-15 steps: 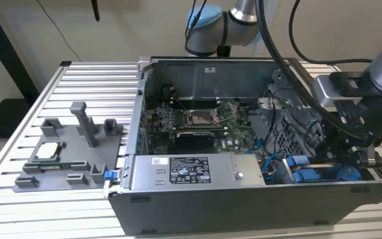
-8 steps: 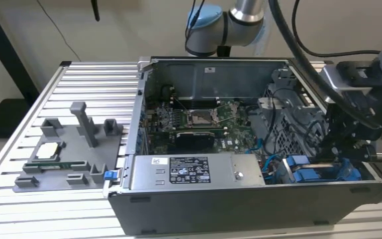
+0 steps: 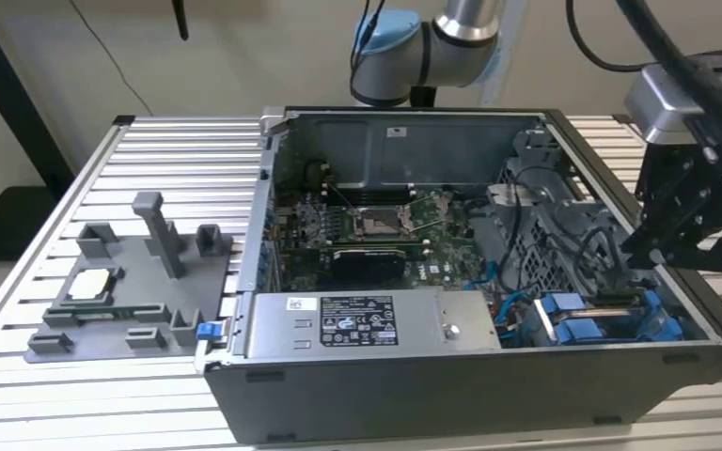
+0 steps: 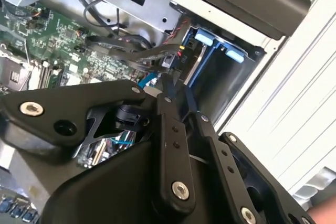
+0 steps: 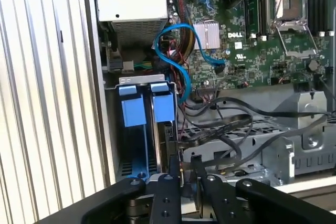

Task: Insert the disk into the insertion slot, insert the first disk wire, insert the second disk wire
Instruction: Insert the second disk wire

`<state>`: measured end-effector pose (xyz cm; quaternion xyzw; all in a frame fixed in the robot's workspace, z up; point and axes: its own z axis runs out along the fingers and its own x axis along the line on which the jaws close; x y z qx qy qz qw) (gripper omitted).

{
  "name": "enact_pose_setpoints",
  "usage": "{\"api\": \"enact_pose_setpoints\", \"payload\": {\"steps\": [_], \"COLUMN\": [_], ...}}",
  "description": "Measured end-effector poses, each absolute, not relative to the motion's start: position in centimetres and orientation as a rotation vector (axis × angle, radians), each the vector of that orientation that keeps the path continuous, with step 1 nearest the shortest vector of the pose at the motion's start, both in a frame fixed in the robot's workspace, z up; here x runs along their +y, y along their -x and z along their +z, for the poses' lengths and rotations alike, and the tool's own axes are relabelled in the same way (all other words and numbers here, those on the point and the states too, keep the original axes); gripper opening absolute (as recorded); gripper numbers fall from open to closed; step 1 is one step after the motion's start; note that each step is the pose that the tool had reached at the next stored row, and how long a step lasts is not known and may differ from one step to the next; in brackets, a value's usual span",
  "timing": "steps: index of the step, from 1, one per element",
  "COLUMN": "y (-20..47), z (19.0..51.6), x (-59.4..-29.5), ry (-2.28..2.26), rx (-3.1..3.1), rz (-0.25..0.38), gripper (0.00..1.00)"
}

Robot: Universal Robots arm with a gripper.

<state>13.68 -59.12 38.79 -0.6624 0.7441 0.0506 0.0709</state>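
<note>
- Black multi-link robot hand (image 3: 694,246) hangs at the 3 o'clock edge of the open grey metal computer case (image 3: 462,376) in the exterior view, above the drive corner.
- Hand state: fingers (image 5: 169,192) drawn close together over a black cable connector (image 5: 176,158) at the drive's end; looks clenched on it, though the contact itself is hard to see.
- Disk in bright blue plastic frame (image 5: 163,106) looks already seated in the grey metal drive-cage slot (image 5: 113,129), just beside a second blue-fronted drive (image 5: 131,111); which of the two is the task's disk is a judgement.
- Progress: disk insertion looks done; hand seems to be on a wire step. Cannot tell whether it is the first or second wire, or whether any plug is fully home.
- Hidden: the connector socket sits behind the fingers in both wrist views; the drive's label is not visible.
- Loose black and blue cables (image 5: 184,51) cross the green motherboard (image 5: 252,40).
- Ribbed aluminium table (image 3: 35,225) carries a grey plastic fixture (image 3: 135,291) at 9 o'clock, well apart.
</note>
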Motion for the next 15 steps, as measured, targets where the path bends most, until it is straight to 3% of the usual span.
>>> {"api": "enact_pose_setpoints", "payload": {"steps": [15], "y": [-13.68], "z": [39.83], "x": [-59.12], "ry": [1.992], "rx": [2.238], "rz": [0.152], "gripper": [1.0]}}
